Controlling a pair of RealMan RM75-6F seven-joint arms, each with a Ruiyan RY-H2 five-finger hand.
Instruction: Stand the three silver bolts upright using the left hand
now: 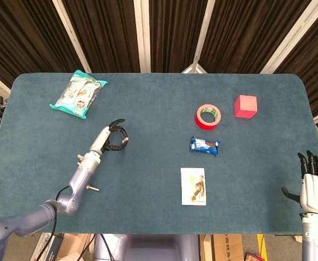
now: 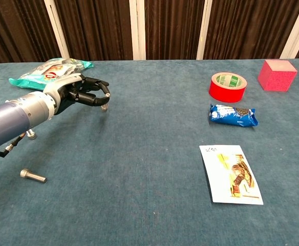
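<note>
My left hand (image 1: 111, 138) (image 2: 80, 96) is at the left middle of the table, with its fingers curled forward over a small silver bolt (image 1: 124, 142) (image 2: 104, 107). The fingertips pinch the bolt's top, and the bolt looks upright just above the cloth. A second silver bolt (image 1: 80, 157) (image 2: 30, 135) stands beside my left forearm, partly hidden by it. The third bolt (image 1: 93, 188) (image 2: 33, 176) lies flat nearer the front edge. My right hand (image 1: 313, 185) hangs at the table's front right corner, fingers spread and holding nothing.
A green snack bag (image 1: 78, 93) (image 2: 49, 70) lies at the back left. Right of centre are a red tape roll (image 1: 208, 116) (image 2: 228, 86), a pink cube (image 1: 245, 106) (image 2: 276, 75), a blue wrapped snack (image 1: 205, 145) (image 2: 233, 115) and a white packet (image 1: 193, 186) (image 2: 230, 173).
</note>
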